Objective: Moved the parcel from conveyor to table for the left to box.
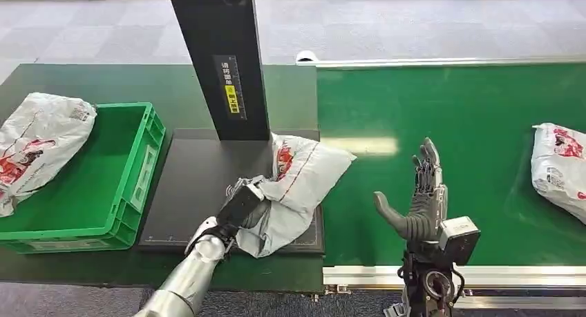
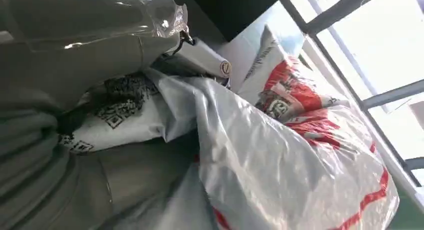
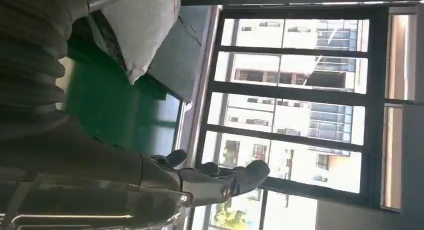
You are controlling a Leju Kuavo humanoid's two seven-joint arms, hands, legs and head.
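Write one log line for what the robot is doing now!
left hand: grips parcel on black platform | right hand: open above conveyor | green crate: one parcel

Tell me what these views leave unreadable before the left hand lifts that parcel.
- Left hand fingers: head view, buried in the parcel; left wrist view, hidden by its folds.
- Parcel's underside: against the black platform.
- Parcel's printed codes: blurred, unreadable.
- Incoming parcel on the conveyor: cut off by the picture's edge.
- Bag on the green crate: partly cropped.
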